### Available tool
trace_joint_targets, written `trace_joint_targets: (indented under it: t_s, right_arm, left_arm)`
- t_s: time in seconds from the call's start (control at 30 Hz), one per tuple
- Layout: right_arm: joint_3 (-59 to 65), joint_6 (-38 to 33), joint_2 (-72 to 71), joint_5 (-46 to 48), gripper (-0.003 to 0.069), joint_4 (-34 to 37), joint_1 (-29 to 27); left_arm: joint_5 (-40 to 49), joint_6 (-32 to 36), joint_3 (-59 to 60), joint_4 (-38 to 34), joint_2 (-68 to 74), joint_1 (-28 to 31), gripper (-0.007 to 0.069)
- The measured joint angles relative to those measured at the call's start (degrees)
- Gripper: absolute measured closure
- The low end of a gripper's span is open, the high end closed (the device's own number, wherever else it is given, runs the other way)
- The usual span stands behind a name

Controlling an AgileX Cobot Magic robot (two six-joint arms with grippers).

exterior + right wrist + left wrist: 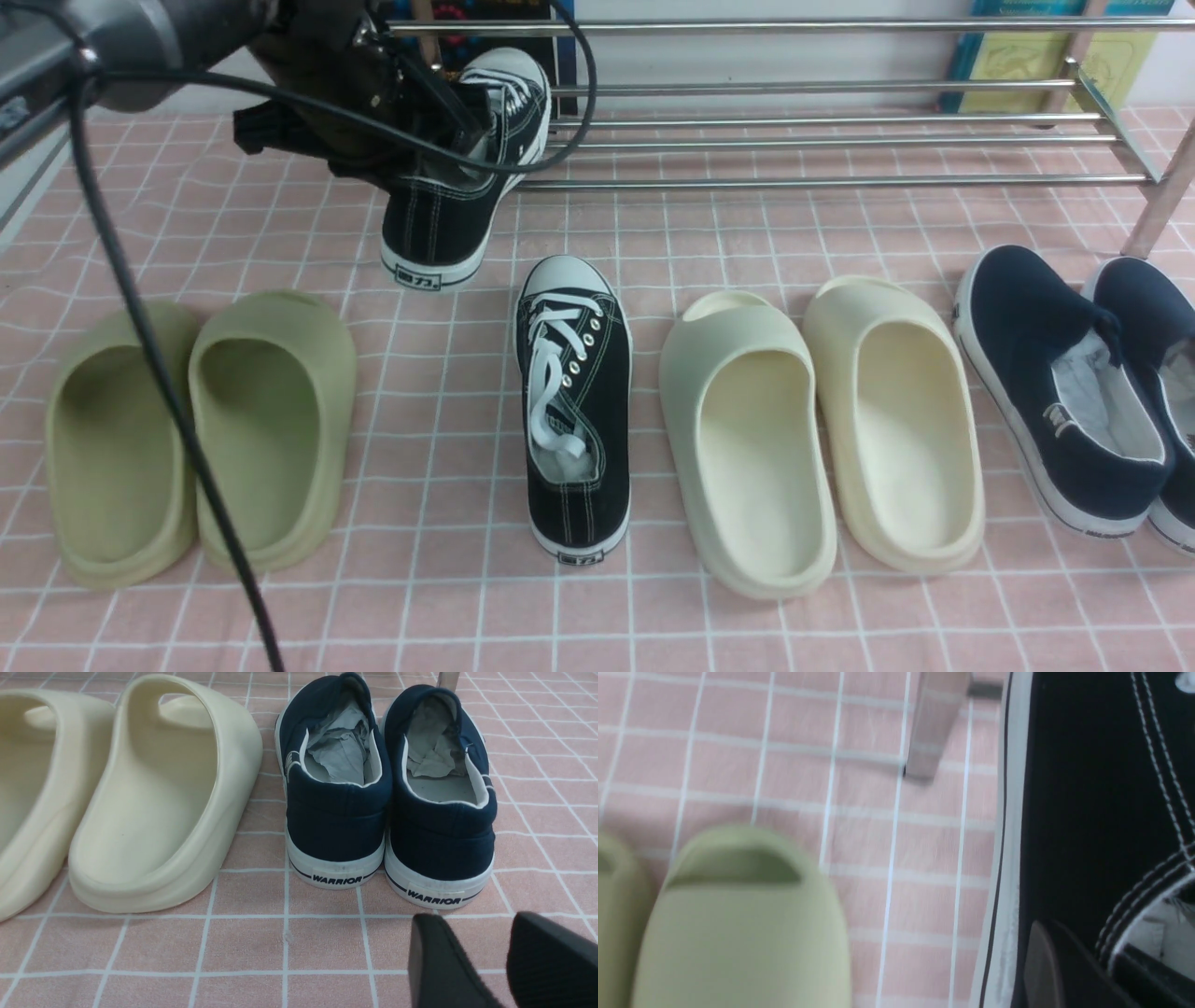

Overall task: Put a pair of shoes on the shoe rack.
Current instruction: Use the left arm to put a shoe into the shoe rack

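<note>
Neither black sneaker is placed. The first sneaker point(439, 219) is clamped by its side wall in the left end effector point(1078, 956), toe toward the shoe rack point(831, 180) and overlapping its left part in view; whether it bears on the bars cannot be determined. Placing and release remain, then the whole transfer of the second sneaker point(577, 411), lying on the tiled surface between the olive and cream slides (well apart from that end effector). The right end effector point(476, 956) holds nothing, fingertips apart, near the navy slip-ons point(387, 812).
</note>
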Motion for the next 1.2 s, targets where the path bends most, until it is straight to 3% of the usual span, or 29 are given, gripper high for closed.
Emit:
trace_joint_targets:
  t_s: [0.43, 0.73, 0.83, 1.1, 1.2]
  right_arm:
    - [0.0, 0.0, 0.0, 0.0, 0.0419, 0.0, 0.0]
    - [0.0, 0.0, -0.01, 0.0, 0.0419, 0.0, 0.0]
    - [0.0, 0.0, -0.06, 0.0, 0.0419, 0.0, 0.0]
    - [0.0, 0.0, -0.06, 0.0, 0.0419, 0.0, 0.0]
    - [0.0, 0.0, -0.06, 0.0, 0.0419, 0.0, 0.0]
  left_arm:
    - [-9.34, -5.67, -13.8, -2.14, 13.39, 0.87, 0.0596]
    - [-9.59, -11.3, -19.02, -4.14, 17.8, 0.31, 0.055]
    - [-8.98, -11.72, -19.42, -4.45, 18.37, 0.31, 0.0501]
    - [-4.9, -6.96, -19.52, -4.33, 17.63, 0.56, 0.0265]
    - [-3.11, -4.23, -19.47, -4.27, 16.47, 0.89, 0.0246]
